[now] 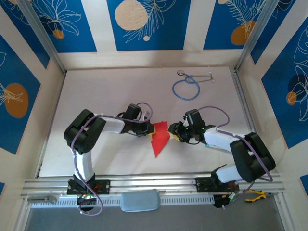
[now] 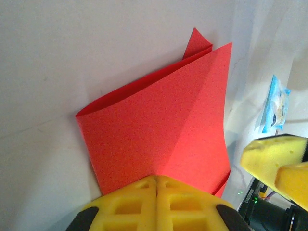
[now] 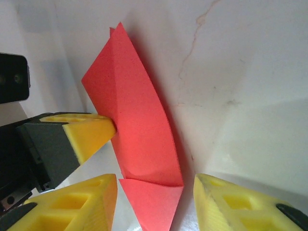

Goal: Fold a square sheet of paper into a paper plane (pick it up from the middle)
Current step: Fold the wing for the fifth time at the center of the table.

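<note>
Progress check: I'd say this one's well into the folding, not finished. The red paper [image 2: 159, 130] isn't a flat square any more. It's doubled over with a crease running up the middle and layered flaps, and from above it reads as a pointed arrow shape, so the nose and centre folds look done to me. The left pincer [image 2: 157, 185] is clamped flat on one edge of it, pads pressed together with the sheet pinched between, and the rest of the paper fans out ahead of those fingers, bowing up a bit off the table [image 1: 96, 96]. The right pincer [image 3: 155, 185] sits just across from the left one with its jaws standing apart, straddling the wider end of the paper; as far as I can tell neither pad touches it. What's left, I reckon: the flaps are springy and loose, so the wings need creasing down flat and the whole thing tidied. The blue stethoscope [image 1: 186, 88] lies well beyond the right pincer, untouched.
</note>
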Controlling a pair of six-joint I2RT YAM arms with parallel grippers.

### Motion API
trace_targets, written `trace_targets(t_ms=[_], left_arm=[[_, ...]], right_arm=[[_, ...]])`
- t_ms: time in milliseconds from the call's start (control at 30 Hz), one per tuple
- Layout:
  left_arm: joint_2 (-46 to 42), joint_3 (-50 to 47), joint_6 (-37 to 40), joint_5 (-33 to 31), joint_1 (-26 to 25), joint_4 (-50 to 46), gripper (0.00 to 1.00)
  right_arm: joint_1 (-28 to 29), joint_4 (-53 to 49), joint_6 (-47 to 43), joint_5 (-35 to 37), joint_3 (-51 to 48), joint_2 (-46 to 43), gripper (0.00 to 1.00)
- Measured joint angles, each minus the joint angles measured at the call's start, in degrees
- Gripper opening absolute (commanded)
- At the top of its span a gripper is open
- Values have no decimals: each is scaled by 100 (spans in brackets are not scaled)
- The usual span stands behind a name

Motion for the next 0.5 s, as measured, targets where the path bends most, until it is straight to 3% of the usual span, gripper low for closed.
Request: trace_targets(t_ms=[500], left_arm=[[4,70,157,79,0,-225,0]], right_arm=[[-326,374,-297,-811,157,743,39]])
